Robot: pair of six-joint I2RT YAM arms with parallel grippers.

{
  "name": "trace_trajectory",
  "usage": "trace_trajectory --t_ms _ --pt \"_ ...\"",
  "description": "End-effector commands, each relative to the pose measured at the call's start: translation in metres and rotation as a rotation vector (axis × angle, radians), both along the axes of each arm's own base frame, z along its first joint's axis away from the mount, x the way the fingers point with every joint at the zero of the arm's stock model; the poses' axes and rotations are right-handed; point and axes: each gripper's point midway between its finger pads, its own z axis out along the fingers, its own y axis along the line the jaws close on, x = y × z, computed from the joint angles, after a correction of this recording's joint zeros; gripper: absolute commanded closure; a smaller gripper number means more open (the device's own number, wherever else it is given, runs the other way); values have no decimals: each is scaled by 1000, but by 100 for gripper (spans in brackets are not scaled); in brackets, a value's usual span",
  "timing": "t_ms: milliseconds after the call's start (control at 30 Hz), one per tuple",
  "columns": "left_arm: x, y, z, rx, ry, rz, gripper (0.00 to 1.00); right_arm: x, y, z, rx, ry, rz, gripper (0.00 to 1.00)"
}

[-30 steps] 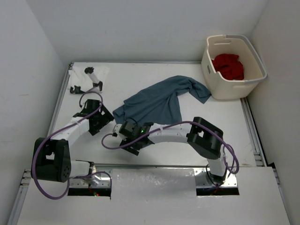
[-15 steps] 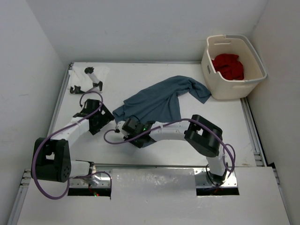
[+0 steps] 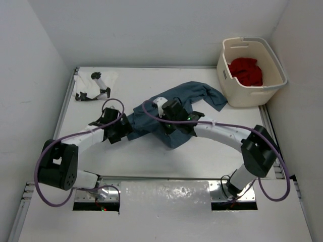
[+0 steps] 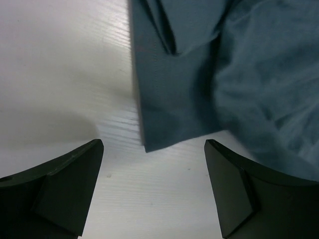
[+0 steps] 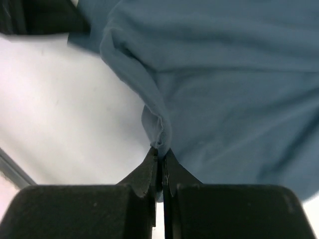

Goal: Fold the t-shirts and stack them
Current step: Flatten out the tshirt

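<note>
White shirt [image 3: 104, 79] lies at upper left of desk [image 3: 212, 151]. Left claw [image 4: 153, 144] stands wide apart and holds nothing, corner of blue-grey shirt [image 3: 146, 120] just before its fingers. Blue-grey shirt is spread at middle of frame. Right claw [image 5: 160, 152] is pinched tight on fold of this shirt. Red shirt [image 3: 246, 70] is bunched inside basket [image 3: 229, 86], upper right.

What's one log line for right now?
right gripper: shut on blue-grey shirt | left gripper: open near its corner | red shirt: in basket

open table [image 3: 151, 159] at front, blue-grey t-shirt [image 3: 199, 93] mid-table, basket [image 3: 247, 96] far right
</note>
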Motion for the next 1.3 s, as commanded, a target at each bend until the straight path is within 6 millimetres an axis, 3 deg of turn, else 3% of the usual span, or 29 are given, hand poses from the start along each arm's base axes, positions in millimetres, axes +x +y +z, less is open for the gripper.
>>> trace_trajectory --t_ms 0,167,267,367,433,567,700,767,800,833,900,1000,1033,1100,1133,1200,1233,1267 --pt "8 -7 -6 -21 -6 4 19 19 -8 32 57 -55 -83 100" --pt "-7 -12 -24 4 62 -13 21 30 -19 44 46 -90 -115 100" --pt "-10 -17 -34 13 82 -26 29 28 -20 46 64 -89 -116 100" --pt "-9 -19 -40 56 111 -34 44 28 -23 44 56 -89 -125 100" --pt "-13 -22 -42 89 127 -55 46 27 -27 42 45 -87 -134 100" --pt "-21 -4 -53 215 189 -22 53 27 -32 47 56 -105 -153 100" --pt "-29 -6 -60 298 226 -65 61 30 -42 52 42 -131 -181 100" --pt "-35 -7 -64 326 236 -74 74 32 -46 54 37 -138 -192 100" --pt "-37 -5 -67 340 249 -66 84 31 -47 53 33 -138 -193 100" --pt "-37 -4 -68 348 253 -62 100 32 -49 54 33 -141 -199 100" --pt "-33 -4 -67 357 249 -57 100 34 -54 56 32 -156 -216 100" --pt "-14 -1 -43 382 176 -18 100 45 -74 65 19 -194 -284 100" --pt "7 2 -19 410 92 26 100 49 -84 68 -1 -210 -319 100" --pt "20 15 11 486 47 87 100 64 -112 76 -27 -241 -402 100" --pt "43 14 44 494 -36 127 100 71 -131 88 -45 -276 -466 100" --pt "55 36 83 612 -93 208 100 86 -173 104 -72 -314 -589 100" --pt "75 35 118 610 -168 264 100 90 -190 125 -61 -358 -643 100" --pt "81 46 140 669 -211 319 100 94 -210 137 -85 -399 -711 100"
